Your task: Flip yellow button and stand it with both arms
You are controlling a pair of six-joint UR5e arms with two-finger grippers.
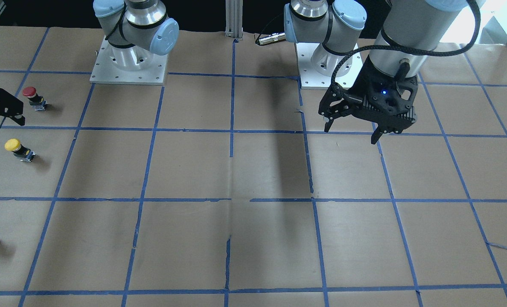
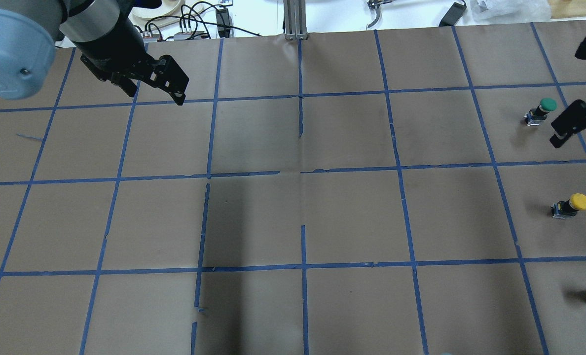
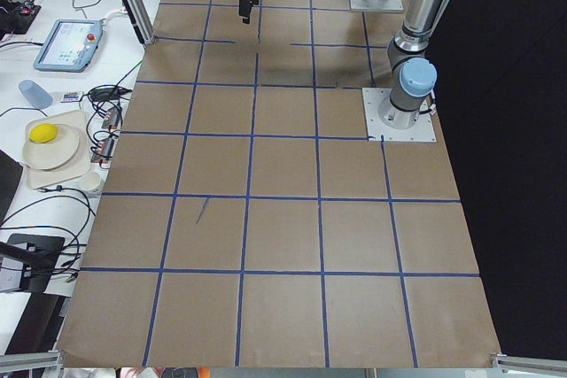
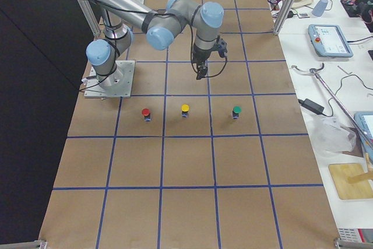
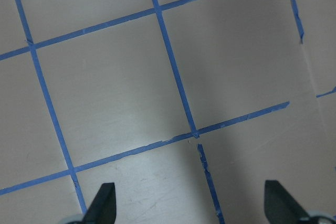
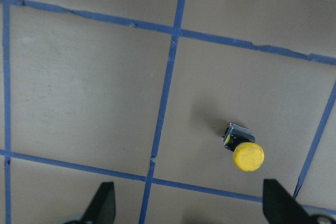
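Observation:
The yellow button (image 6: 245,154) stands cap up on its black-and-grey body on the brown paper. It also shows in the front view (image 1: 18,149), the overhead view (image 2: 571,204) and the exterior right view (image 4: 185,109). My right gripper (image 6: 190,203) is open and empty. It hovers well above the button, which lies between its fingers, nearer the right one. It also shows in the exterior right view (image 4: 199,73). My left gripper (image 5: 191,203) (image 2: 155,93) is open and empty. It hangs high over bare paper (image 1: 351,133), far from the button.
A red-capped button (image 4: 145,112) and a green-capped button (image 4: 236,111) stand in a row on either side of the yellow one. Blue tape lines grid the paper. The two arm bases (image 1: 129,64) sit at the robot's edge. Cables and a bench lie beyond the far edge.

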